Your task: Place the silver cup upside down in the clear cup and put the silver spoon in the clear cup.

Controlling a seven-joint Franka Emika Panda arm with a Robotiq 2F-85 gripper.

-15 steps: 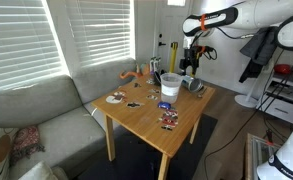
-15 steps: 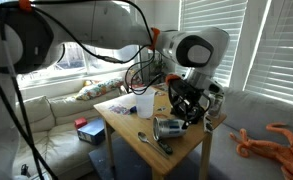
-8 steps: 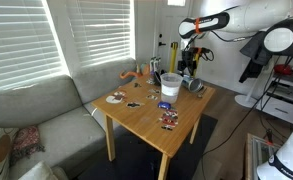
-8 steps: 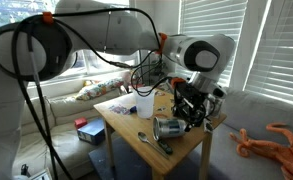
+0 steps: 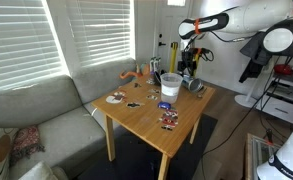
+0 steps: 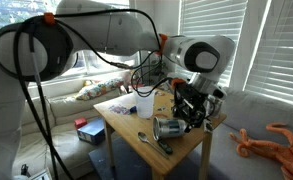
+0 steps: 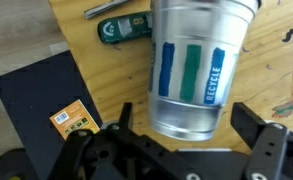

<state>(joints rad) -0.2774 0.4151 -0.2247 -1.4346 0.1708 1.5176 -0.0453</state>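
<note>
The silver cup (image 7: pixel 194 62) lies on its side on the wooden table (image 7: pixel 76 25), with blue and green stripes on its wall. It also shows in both exterior views (image 5: pixel 194 86) (image 6: pixel 169 127). My gripper (image 7: pixel 186 125) is open, just above it, with one finger on each side of the cup's narrow end and not touching. The gripper shows in both exterior views (image 5: pixel 189 66) (image 6: pixel 193 108). The clear cup (image 5: pixel 170 87) (image 6: pixel 144 104) stands upright beside the silver cup. The silver spoon (image 7: pixel 111 8) lies flat on the table beyond the cup.
A green toy car (image 7: pixel 122 30) lies by the spoon. A black flat object (image 7: pixel 46 100) with an orange label lies on the floor below the table. A yellow stick (image 5: pixel 174 54) stands at the back. Small items (image 5: pixel 116 98) (image 5: pixel 169 121) lie scattered. A sofa (image 5: pixel 36 110) adjoins the table.
The arm shifted slightly over the silver cup between one second and half a second ago. Since then nothing has visibly moved.
</note>
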